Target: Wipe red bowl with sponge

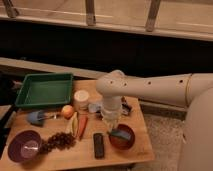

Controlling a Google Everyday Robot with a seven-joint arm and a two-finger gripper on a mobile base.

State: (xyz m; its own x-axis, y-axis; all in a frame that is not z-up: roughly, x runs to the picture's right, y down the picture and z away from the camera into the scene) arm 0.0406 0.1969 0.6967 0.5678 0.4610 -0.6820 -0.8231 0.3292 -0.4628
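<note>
The red bowl (123, 139) stands on the wooden table near its front right corner. A blue-grey sponge (120, 134) hangs from my gripper over it. My gripper (112, 121) hangs down from the white arm, just above and to the left of the bowl, close over the sponge. It holds the sponge.
A green tray (45, 90) stands at the back left. A purple bowl (24, 146), grapes (60, 141), a black remote (99, 145), a carrot (82, 126), an orange fruit (67, 111), a white cup (81, 97) and a blue scoop (36, 117) lie on the table (75, 157).
</note>
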